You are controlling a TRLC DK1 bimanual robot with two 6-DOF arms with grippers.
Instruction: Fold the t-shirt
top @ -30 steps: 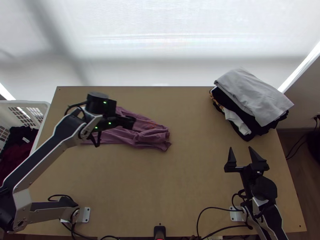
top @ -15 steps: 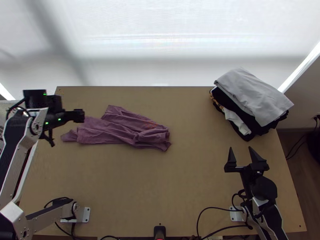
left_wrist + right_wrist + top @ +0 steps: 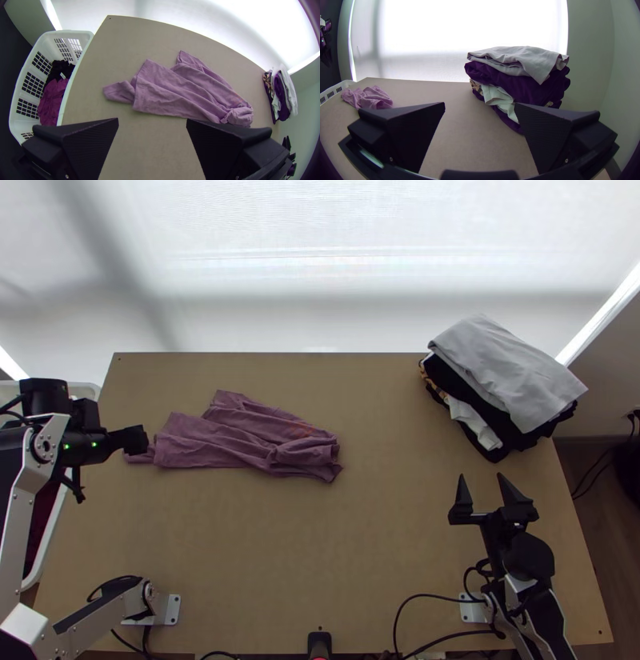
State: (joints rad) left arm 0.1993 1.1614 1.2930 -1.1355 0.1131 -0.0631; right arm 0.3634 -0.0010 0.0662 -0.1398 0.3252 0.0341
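Note:
The purple-pink t-shirt (image 3: 240, 440) lies bunched lengthwise, with wrinkles, on the left half of the table; the left wrist view shows the shirt (image 3: 180, 90) with one narrow piece sticking out at an end. My left gripper (image 3: 138, 440) is above the table's left edge, by that end of the cloth. In its wrist view the left gripper (image 3: 152, 121) is open, nothing between its fingers. At the table's right side my right gripper (image 3: 482, 488) stands open, away from the shirt; its own view shows the gripper (image 3: 480, 106) with its fingers wide apart.
A stack of folded clothes (image 3: 504, 380), light grey on top, lies at the table's back right. A white basket (image 3: 91, 36) with dark and red clothes stands off the left edge. Bare wood (image 3: 320, 548) lies in front of the shirt.
My left gripper has moved left from over the shirt to the table's left edge, uncovering the cloth, and slightly toward the near side lately. The right arm and the shirt have kept still.

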